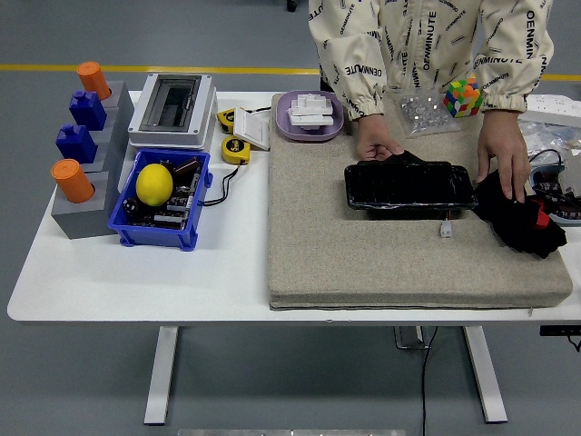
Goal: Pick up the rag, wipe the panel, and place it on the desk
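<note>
A glossy black panel (409, 185) lies flat on the beige mat (363, 254), right of centre. A black rag (521, 222) with a small red patch lies crumpled on the mat just right of the panel. A person stands at the far side. One of the person's hands (375, 143) rests at the panel's far left corner. The other hand (506, 156) presses on the rag's upper edge. Neither robot hand shows in the head view.
A blue bin (163, 198) with a yellow lemon (154, 183) and a grey block stand (84, 163) with orange and blue pegs sit at the left. A white box (172, 109), purple tray (310, 114), Rubik's cube (463, 96) and parts bag (418, 111) line the back.
</note>
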Robot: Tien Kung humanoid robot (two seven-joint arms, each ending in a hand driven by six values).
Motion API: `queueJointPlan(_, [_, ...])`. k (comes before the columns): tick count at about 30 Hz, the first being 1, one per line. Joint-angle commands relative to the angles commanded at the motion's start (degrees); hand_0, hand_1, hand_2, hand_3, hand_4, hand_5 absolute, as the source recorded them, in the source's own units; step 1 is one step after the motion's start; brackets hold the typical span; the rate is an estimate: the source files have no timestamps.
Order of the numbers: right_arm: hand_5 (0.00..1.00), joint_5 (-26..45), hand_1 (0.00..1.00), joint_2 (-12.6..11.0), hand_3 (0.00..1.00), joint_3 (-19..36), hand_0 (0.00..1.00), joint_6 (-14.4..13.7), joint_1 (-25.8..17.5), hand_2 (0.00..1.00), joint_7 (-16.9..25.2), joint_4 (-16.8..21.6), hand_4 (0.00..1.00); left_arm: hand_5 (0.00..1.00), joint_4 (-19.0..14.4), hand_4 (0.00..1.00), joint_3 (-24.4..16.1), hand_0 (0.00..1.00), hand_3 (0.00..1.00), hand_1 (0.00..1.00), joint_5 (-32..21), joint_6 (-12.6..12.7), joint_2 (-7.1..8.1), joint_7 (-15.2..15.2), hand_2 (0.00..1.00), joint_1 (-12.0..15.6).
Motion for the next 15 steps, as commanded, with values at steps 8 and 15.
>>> queueJointPlan(8, [0.479, 19.37, 0.639, 0.4, 0.588, 1.37, 0.646, 0.19, -0.88, 0.711, -0.47, -0.27, 0.998, 0.444, -0.01, 0.627, 0.23, 0.604, 0.56, 0.641, -0.09, 0.0, 0.07, -0.01, 0.657, 0.12])
queueJointPlan(15, [0.485, 25.41, 0.638, 0.64, 0.587, 2.15, 0.643, 0.06, -0.87, 0.711, -0.41, -0.44, 0.998, 0.445, 0.02, 0.628, 0.13, 0.604, 0.56, 0.641, 0.03, 0.02, 0.13, -0.01, 0.657, 0.05])
